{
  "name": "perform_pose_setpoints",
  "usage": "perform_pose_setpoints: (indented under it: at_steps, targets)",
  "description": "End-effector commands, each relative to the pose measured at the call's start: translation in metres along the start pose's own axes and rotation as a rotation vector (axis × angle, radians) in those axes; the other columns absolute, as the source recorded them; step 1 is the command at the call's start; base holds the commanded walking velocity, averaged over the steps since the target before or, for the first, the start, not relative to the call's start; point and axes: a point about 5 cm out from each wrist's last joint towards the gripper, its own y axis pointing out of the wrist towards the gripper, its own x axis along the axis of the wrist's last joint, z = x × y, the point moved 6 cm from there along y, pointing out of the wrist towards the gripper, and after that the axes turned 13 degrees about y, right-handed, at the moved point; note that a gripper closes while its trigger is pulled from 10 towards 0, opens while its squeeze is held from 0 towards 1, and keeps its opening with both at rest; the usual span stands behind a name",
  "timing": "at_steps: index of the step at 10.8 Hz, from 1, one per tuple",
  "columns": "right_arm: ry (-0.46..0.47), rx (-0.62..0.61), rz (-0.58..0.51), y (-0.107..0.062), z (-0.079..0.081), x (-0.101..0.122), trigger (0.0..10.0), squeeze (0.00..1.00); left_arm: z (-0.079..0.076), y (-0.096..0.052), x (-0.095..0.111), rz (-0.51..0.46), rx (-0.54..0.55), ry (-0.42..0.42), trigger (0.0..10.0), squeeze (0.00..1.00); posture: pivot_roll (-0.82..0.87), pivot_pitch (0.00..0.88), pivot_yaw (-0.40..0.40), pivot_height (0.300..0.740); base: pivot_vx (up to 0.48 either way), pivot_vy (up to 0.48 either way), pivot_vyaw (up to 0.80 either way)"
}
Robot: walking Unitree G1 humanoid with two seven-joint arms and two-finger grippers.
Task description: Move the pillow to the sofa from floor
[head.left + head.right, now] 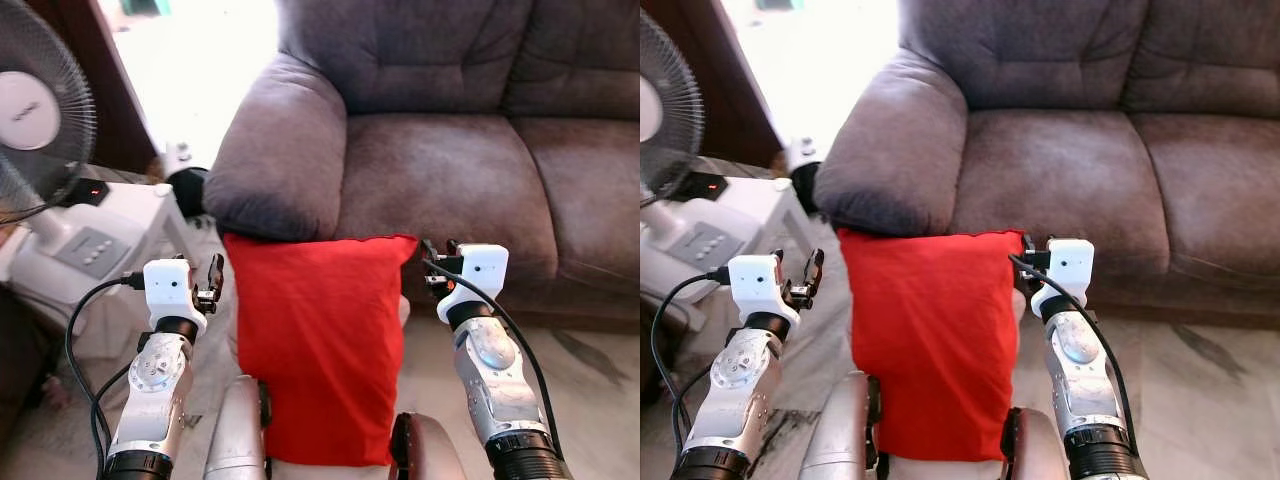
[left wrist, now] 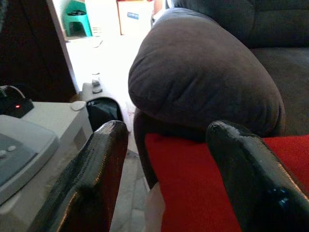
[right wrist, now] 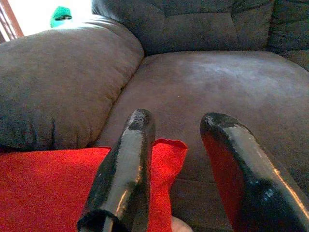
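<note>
Red fabric is filling the middle of my head view: the pillow (image 1: 318, 345) is standing upright on the floor (image 1: 590, 385), leaning with its top edge against the front of the grey-brown sofa (image 1: 450, 170), just under the padded armrest (image 1: 280, 155). It is sitting between my two arms, not yet on the seat.

I am holding the left gripper (image 1: 212, 278) just off the pillow's left edge, near its upper corner and apart from the fabric. Through the left wrist camera its two black fingers (image 2: 91, 179) are standing spread wide, released, with nothing between them; beyond them the pillow's top edge and the armrest are lying straight ahead.

I am holding the right gripper (image 1: 437, 262) beside the pillow's upper right corner, close to the sofa front. In the right wrist camera its fingers (image 3: 123, 169) are also standing apart and gripping nothing; the red corner is showing just past and beside one finger, while the seat cushion (image 3: 217, 92) is stretching out ahead of both fingers. I cannot tell whether that finger is touching the fabric.

Out past the left gripper, a standing fan (image 1: 40, 120) and a white table holding a small black box with a red light are sitting beside the sofa's armrest.
</note>
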Motion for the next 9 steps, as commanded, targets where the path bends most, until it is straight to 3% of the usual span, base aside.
perform_pose_setpoints:
  at_steps: [1, 9]
  targets:
    - [-0.005, 0.001, -0.001, 0.0006, 0.0013, 0.001, 10.0, 0.0, 0.0008, 0.0002, 0.0022, -0.003, -0.002, 0.015, 10.0, 0.0, 0.09, 0.172, 0.018, 0.589, 0.0, 0.0, 0.0]
    - [-0.004, 0.021, -0.002, 0.001, 0.0055, 0.0015, 10.0, 0.0, -0.0009, 0.0006, 0.0031, -0.009, -0.009, 0.014, 10.0, 0.0, 0.09, 0.146, 0.022, 0.589, 0.0, 0.0, 0.0]
